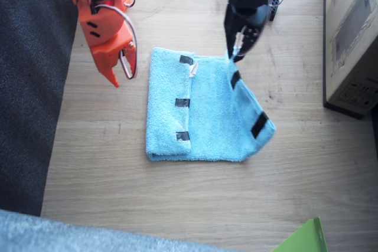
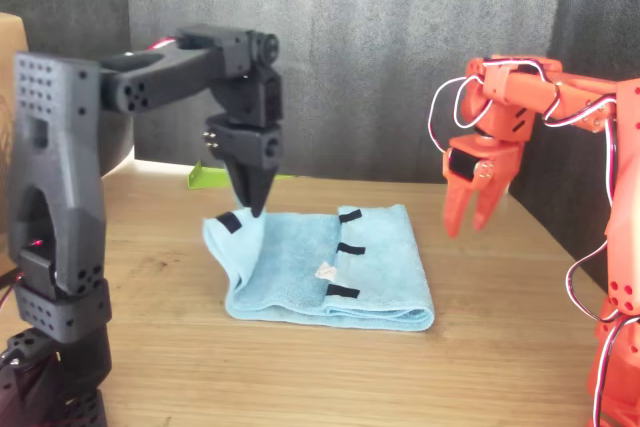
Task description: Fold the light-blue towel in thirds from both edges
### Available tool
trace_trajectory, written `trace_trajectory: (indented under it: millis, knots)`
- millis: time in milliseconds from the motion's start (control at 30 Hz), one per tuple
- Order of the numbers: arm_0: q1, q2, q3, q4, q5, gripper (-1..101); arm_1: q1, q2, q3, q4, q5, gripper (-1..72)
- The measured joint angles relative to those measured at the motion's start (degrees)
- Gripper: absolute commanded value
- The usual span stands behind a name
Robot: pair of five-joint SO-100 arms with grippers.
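The light-blue towel point(image 1: 207, 116) lay near the middle of the wooden desk point(image 1: 177, 205), fluffy and already partly folded. One short edge had been turned over onto the cloth, so that its three black tape strips point(image 1: 183, 102) ran in a line across the towel's top face, with a small white tag point(image 1: 193, 70) beside the farthest strip. The other short edge point(image 1: 251, 107) was raised off the desk at its far corner, the cloth sloping up from the desk, and two of its black strips showed on the lifted flap.

The left end effector point(image 1: 236, 53), black, had its jaws closed on that raised corner of the towel; in the front view it point(image 2: 257, 209) pointed straight down with the cloth hanging from its tip. The right end effector point(image 1: 121, 74), orange, hung clear of the towel just beside the folded edge, its jaws a little apart and empty.

A cardboard box point(image 1: 351, 39) stood on the desk well apart from the towel, on the left arm's side. A corner of a bright green sheet point(image 1: 304, 237) showed at the near edge. Dark fabric point(image 1: 29, 87) bordered the desk beyond the right arm.
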Motion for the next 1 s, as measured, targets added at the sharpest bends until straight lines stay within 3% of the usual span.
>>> trace_trajectory:
  millis: [533,700,1000]
  knots:
    - [-9.1,-28.6,-39.6,10.4,0.0,0,2.1,1.0,5.2,-1.8,1.2,27.0]
    - [-11.6,-33.8,-44.6,10.9,-0.2,29,1.8,2.9,8.1,-2.7,0.5,27.8]
    - [-11.4,-31.1,-47.8,11.0,2.7,30,1.8,3.5,9.0,-3.3,0.5,27.9]
